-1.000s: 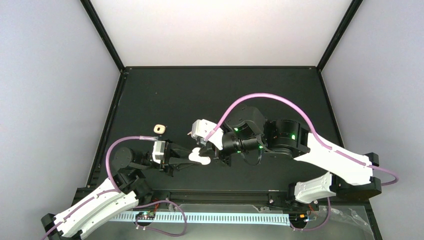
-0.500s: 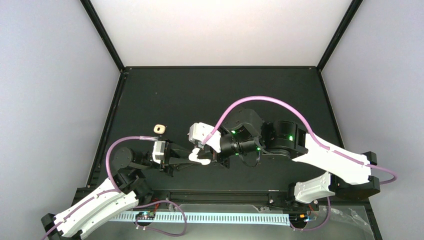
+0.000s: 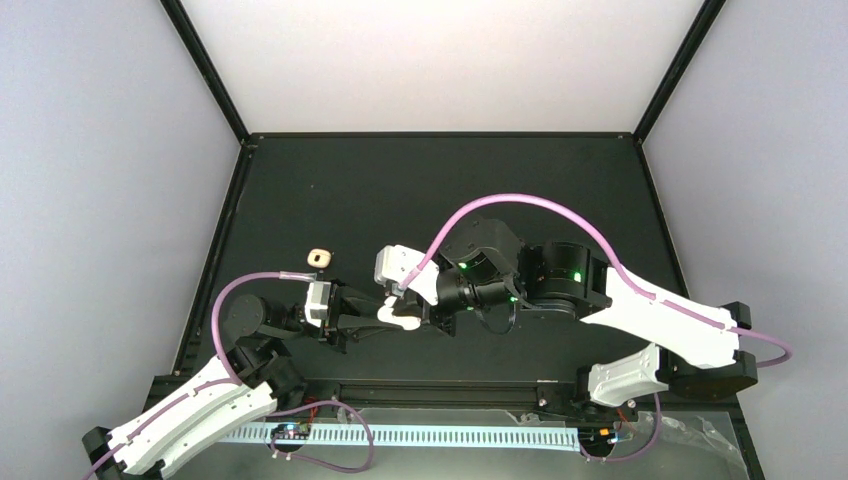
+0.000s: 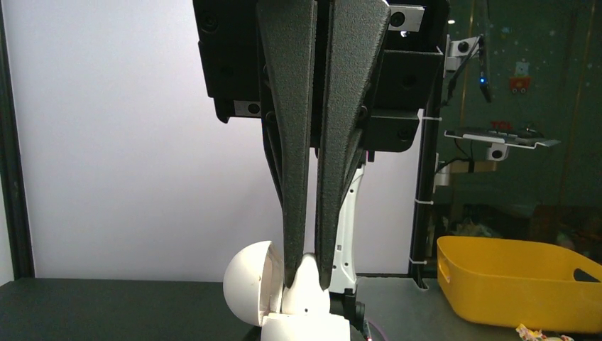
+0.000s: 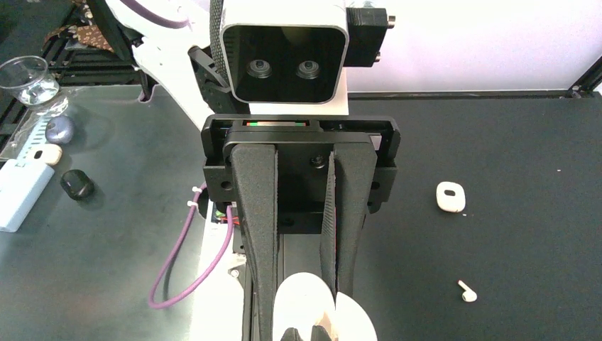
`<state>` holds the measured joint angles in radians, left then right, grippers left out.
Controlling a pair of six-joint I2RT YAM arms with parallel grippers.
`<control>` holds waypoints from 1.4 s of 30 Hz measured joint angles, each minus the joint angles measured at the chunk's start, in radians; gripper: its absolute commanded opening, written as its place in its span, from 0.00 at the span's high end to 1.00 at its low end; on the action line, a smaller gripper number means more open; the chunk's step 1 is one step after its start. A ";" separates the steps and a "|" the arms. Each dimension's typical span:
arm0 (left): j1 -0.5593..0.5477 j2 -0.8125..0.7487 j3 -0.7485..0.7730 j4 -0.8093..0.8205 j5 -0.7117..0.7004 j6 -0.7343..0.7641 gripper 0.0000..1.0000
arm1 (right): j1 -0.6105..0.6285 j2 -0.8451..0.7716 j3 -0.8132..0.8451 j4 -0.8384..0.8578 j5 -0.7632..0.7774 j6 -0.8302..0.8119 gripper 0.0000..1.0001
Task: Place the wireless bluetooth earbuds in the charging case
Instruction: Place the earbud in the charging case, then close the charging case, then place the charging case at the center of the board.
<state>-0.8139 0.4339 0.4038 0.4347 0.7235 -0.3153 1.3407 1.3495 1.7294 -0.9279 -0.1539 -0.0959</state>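
Note:
The white charging case (image 3: 398, 318) hangs above the table with my left gripper (image 3: 386, 316) shut on its body (image 5: 304, 314). The lid (image 4: 245, 277) stands open to one side. In the left wrist view my right gripper (image 4: 307, 284) comes down from above. Its jaws are shut on a white earbud (image 4: 307, 298) whose rounded end rests at the case body (image 4: 305, 331). Only the right gripper's (image 5: 303, 335) dark tips show in its own view, over the case. Another white earbud (image 5: 466, 290) lies loose on the black table.
A second small case (image 3: 319, 257), closed, lies on the table left of centre, also seen in the right wrist view (image 5: 450, 197). A yellow bin (image 4: 511, 280) stands beyond the table. A glass beaker (image 5: 25, 78) and a black knob (image 5: 76, 185) sit off its near side.
My right arm has slid left and slightly nearer, bringing its shut gripper onto the case. The left arm and the case have stayed put.

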 measured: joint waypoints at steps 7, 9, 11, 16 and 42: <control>0.000 0.000 0.000 0.000 0.000 -0.001 0.98 | 0.006 0.011 0.000 0.006 0.001 0.000 0.98; 0.000 0.000 0.000 0.000 0.001 -0.001 0.98 | 0.008 0.012 0.000 0.006 0.003 0.000 0.93; 0.000 0.000 0.000 0.000 0.002 -0.001 0.99 | 0.011 0.014 0.000 0.006 0.010 0.001 0.87; 0.000 0.000 0.000 0.000 0.001 -0.002 0.98 | 0.018 0.015 0.000 0.007 0.022 0.005 0.79; 0.000 -0.001 0.002 0.011 -0.014 -0.024 0.98 | -0.051 -0.168 -0.189 0.182 0.269 0.133 0.61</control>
<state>-0.8139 0.4328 0.4053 0.4461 0.7090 -0.3389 1.2896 1.1812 1.5406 -0.7460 0.1150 0.0368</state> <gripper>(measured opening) 0.222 0.380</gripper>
